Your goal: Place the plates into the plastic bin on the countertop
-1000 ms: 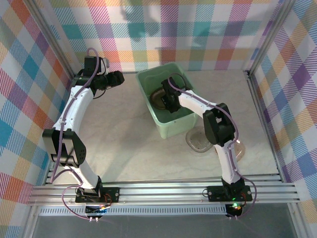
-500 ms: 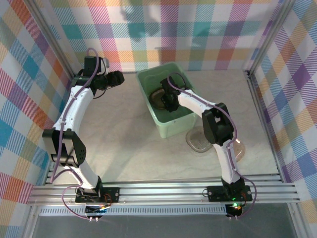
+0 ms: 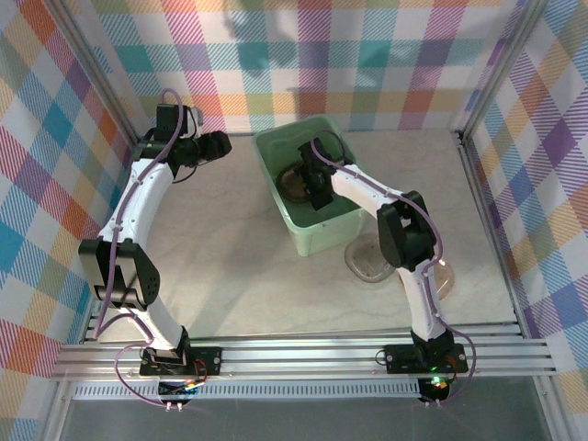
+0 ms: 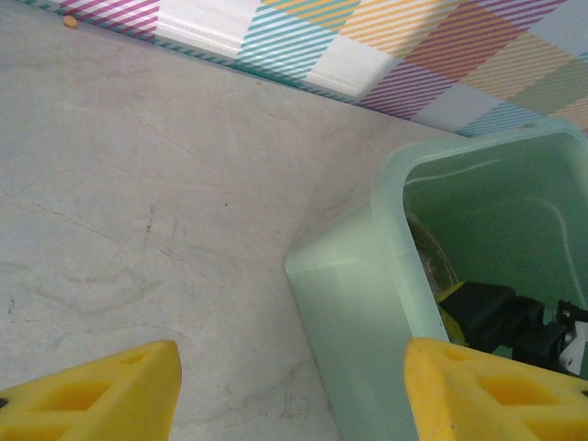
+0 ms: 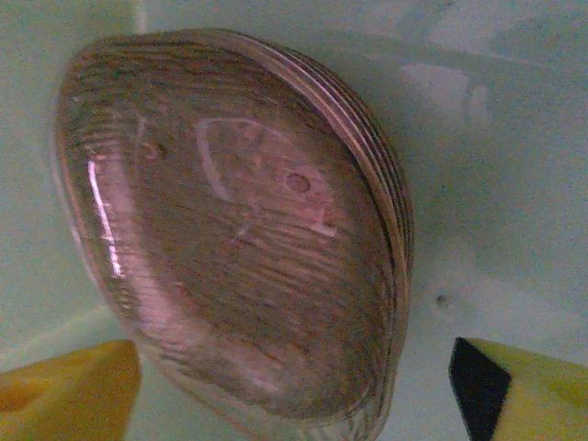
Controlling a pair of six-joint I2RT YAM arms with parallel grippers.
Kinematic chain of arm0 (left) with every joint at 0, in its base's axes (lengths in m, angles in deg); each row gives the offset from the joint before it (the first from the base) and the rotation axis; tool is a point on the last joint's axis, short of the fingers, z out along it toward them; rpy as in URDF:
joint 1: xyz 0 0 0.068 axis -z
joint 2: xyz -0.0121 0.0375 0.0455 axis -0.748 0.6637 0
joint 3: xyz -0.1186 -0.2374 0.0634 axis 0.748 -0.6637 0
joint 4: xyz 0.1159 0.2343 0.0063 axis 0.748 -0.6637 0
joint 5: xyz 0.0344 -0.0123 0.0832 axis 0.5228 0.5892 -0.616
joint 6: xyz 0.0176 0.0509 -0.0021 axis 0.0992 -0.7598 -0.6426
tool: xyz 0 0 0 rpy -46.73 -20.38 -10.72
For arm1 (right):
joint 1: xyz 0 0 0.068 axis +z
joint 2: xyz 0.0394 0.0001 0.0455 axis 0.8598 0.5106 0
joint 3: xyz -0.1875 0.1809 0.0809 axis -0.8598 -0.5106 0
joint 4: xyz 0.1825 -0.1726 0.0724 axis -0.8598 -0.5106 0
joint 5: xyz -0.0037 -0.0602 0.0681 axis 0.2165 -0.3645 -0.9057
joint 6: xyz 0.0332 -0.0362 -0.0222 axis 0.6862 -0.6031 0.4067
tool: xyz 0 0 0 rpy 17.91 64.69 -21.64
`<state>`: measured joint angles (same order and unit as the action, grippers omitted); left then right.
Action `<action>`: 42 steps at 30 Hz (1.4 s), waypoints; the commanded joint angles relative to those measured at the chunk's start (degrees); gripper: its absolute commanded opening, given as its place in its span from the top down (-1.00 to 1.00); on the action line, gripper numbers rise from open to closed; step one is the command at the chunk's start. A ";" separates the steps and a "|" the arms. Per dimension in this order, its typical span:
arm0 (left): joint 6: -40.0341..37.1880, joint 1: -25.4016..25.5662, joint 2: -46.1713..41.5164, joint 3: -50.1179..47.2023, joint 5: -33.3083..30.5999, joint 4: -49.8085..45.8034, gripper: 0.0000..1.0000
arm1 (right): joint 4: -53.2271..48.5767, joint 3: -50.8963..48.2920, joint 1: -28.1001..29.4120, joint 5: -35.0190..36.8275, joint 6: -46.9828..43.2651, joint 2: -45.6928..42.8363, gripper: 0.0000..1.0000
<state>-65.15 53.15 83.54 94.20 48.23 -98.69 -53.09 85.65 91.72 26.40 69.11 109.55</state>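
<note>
The pale green plastic bin (image 3: pixel 319 237) stands at the back centre of the countertop (image 3: pixel 230 266). A stack of smoky brown plates (image 3: pixel 295 181) lies on its floor. My right gripper (image 3: pixel 313 181) hangs inside the bin, open just above the stack. In the right wrist view the plates (image 5: pixel 230 239) lie loose between the spread yellow fingers of the right gripper (image 5: pixel 294 395). Two more plates (image 3: pixel 368 265) (image 3: pixel 445 279) lie on the countertop near the right arm. My left gripper (image 3: pixel 220 145) stands open at the back left with nothing in it; it (image 4: pixel 294 395) looks at the bin's outer corner (image 4: pixel 367 303).
Plaid walls (image 3: pixel 303 55) close in the back and both sides. Metal rails (image 3: pixel 303 354) run along the near edge. Open countertop (image 4: pixel 138 202) stretches left of the bin and in front of it.
My right gripper has opened and let go of a plate, which has dropped from a tilt to lie on the stack in the bin. The left arm has stayed still.
</note>
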 commanded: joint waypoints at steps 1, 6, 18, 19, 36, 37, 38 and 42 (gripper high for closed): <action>0.01 0.02 -0.34 -0.93 1.17 0.50 -0.30 | 1.00 -1.56 0.26 1.14 -1.85 -4.50 -0.98; -0.22 0.06 -0.26 -0.76 1.89 1.93 -0.30 | 2.08 -1.94 0.84 3.70 -6.41 -7.18 -0.98; 1.48 1.28 -2.34 -3.02 6.23 5.12 -0.30 | 5.91 -1.74 3.89 8.19 -23.71 -14.01 -0.98; 2.21 1.46 -2.99 -3.86 6.60 5.90 -0.30 | 8.32 -3.41 4.24 8.82 -25.77 -15.61 -0.98; 12.99 13.02 -23.12 -31.47 -0.56 4.67 -0.28 | 3.97 -20.37 -4.33 7.07 -48.79 -41.99 -0.98; 13.54 13.84 -24.39 -33.04 -0.74 3.54 -0.28 | 4.09 -22.62 -6.06 5.75 -47.85 -43.49 -0.98; 13.82 14.87 -25.45 -34.33 -0.93 2.59 -0.27 | 3.96 -24.57 -7.99 4.36 -46.74 -44.78 -0.98; 13.28 19.30 -28.54 -38.73 -1.24 1.03 -0.27 | 4.91 -29.15 -12.44 -1.38 -47.11 -46.43 -0.98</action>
<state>-52.84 70.11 57.03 57.68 47.96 -94.97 -47.30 58.31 80.96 30.12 22.51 63.62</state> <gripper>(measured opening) 0.636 0.989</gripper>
